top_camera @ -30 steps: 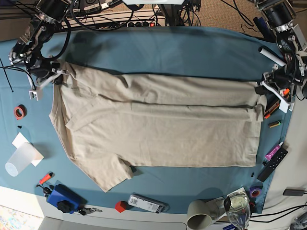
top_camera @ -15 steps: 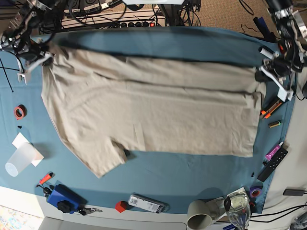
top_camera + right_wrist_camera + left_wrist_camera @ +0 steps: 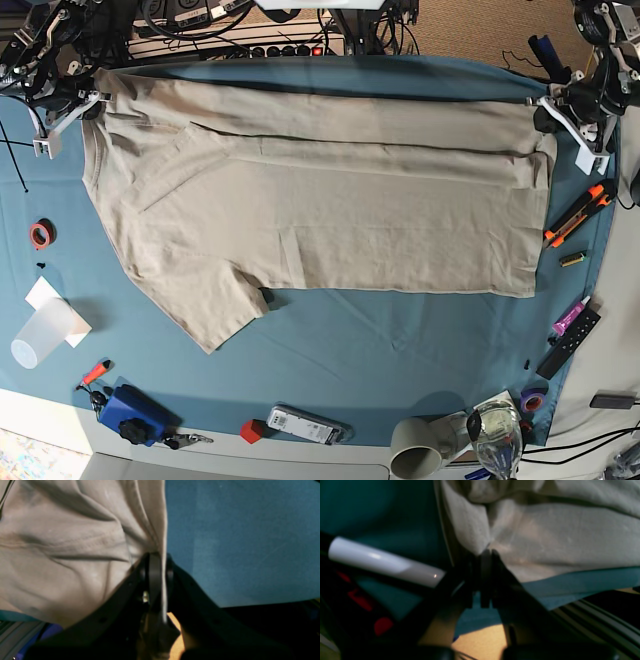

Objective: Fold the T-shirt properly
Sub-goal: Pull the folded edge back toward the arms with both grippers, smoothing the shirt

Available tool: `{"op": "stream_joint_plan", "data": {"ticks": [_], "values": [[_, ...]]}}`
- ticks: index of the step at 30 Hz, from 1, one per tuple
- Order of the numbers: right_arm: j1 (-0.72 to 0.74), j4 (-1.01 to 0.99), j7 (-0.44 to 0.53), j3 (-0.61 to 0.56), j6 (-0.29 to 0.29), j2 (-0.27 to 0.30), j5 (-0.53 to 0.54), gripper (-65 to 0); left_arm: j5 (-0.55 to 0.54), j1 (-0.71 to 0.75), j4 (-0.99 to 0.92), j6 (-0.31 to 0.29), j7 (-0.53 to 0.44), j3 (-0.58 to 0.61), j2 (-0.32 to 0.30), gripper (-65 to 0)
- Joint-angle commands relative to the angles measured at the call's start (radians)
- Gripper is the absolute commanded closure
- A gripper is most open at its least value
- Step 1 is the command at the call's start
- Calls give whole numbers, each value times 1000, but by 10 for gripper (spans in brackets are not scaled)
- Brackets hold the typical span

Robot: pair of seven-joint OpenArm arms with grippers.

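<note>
Beige cotton, spread wide across the teal table cloth [image 3: 400, 370]: the T-shirt [image 3: 330, 215], lying lengthwise from left to right in the base view, one short sleeve trailing toward the near edge at lower left. Far edge drawn taut in an almost straight line, with a long fold ridge running just below it. Held that way, most likely, to stretch the cloth flat and square it before a fold is laid over.

At the far right corner of that view, the left gripper [image 3: 556, 112], jaws pressed together and pinching the shirt's corner; seen close from the left wrist, cloth gathered into a tuck right at the tips [image 3: 486, 552]. At the far left corner, the right gripper [image 3: 88, 98], likewise clamped on fabric; from the right wrist, the shirt's seamed edge caught between the jaws [image 3: 156, 562], wrinkles fanning away from the pinch. Two grips at opposite ends of one edge: a sensible hold for lifting and carrying that edge evenly.

Around the shirt, clutter: an orange utility knife [image 3: 577, 213] right beside its edge and a black remote [image 3: 570, 342] near the right border, a red tape roll [image 3: 41, 234] and a clear plastic cup [image 3: 42, 336] at left, a blue box [image 3: 133, 413] along the near edge.
</note>
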Motion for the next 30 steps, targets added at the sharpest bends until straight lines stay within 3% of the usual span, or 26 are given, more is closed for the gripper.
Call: {"op": "stream_joint_plan", "data": {"ticks": [1, 20, 23, 25, 30], "values": [[2, 16, -1, 9, -2, 25, -13, 0, 16, 8, 23, 4, -5, -11, -21, 0], [-1, 16, -10, 9, -8, 25, -12, -1, 13, 41, 51, -4, -8, -11, -19, -1], [-1, 16, -10, 9, -8, 26, -12, -111, 7, 41, 52, -4, -8, -11, -19, -128], [-1, 16, -10, 9, -8, 26, -12, -137, 7, 41, 55, -4, -8, -11, -19, -182], [-1, 86, -10, 16, -9, 51, 33, -137, 13, 41, 103, -4, -26, -11, -19, -190]]}}
